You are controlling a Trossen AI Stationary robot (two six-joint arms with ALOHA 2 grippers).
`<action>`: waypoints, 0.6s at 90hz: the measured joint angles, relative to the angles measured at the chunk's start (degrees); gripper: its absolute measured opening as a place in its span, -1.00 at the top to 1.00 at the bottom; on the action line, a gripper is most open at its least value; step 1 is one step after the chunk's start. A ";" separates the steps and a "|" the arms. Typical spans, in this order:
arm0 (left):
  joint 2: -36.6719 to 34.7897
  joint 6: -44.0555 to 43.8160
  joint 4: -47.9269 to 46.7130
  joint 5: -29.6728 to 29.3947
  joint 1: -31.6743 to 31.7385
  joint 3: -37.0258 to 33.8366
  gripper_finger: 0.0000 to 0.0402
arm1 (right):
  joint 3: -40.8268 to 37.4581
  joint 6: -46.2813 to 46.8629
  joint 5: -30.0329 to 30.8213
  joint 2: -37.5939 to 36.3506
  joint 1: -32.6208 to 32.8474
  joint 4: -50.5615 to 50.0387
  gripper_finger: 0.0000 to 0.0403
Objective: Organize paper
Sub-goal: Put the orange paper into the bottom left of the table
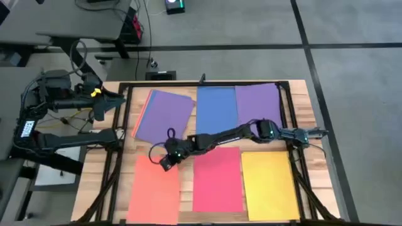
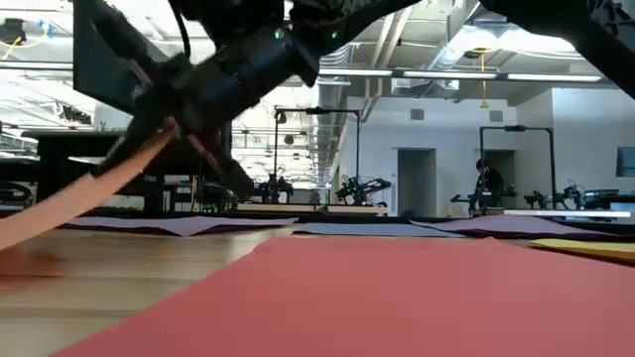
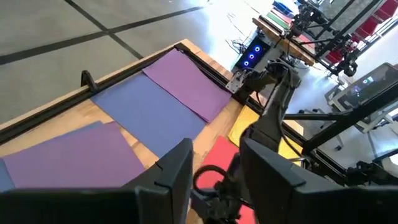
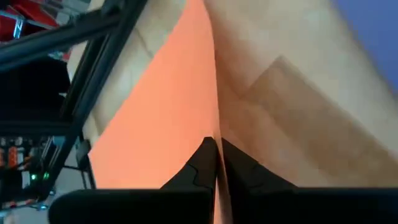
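Note:
Sheets of paper lie on the wooden table. At the far side are a purple sheet (image 1: 164, 113) on top of a small stack, a blue one (image 1: 217, 107) and another purple one (image 1: 257, 103). Along the near side are a salmon-orange sheet (image 1: 152, 191), a pink-red one (image 1: 218, 179) and a yellow one (image 1: 270, 183). My right gripper (image 1: 164, 162) reaches across the table and is shut on the salmon-orange sheet. My left gripper (image 1: 116, 100) waits open, off the table's far left corner. My right gripper pinches the salmon-orange sheet's far edge (image 4: 215, 134) between its two fingertips, a single layer as far as I can see. The fingers (image 2: 198, 129) slant down from the table's right and far side. The held edge is raised and the sheet (image 2: 69, 203) curves down, its near part on the table.
A black frame (image 1: 125, 119) runs round the work area along the table's left, far and right sides. Bare wood (image 1: 138, 150) shows between the purple stack and the salmon-orange sheet. A person (image 2: 484, 183) stands far back in the room.

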 joint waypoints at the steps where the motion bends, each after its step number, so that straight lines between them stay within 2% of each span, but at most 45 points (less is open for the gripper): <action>1: 0.00 0.00 0.00 -0.01 0.00 0.00 0.41 | 0.00 -0.36 0.15 -0.01 0.00 -0.06 1.00; 31: 0.00 0.20 0.02 -0.04 0.00 0.00 0.41 | -0.02 -7.80 0.88 0.00 -1.62 -2.40 0.96; 54: 0.00 0.15 -0.02 -0.04 0.00 0.00 0.41 | -0.02 -15.35 0.85 0.00 -1.71 -5.18 0.51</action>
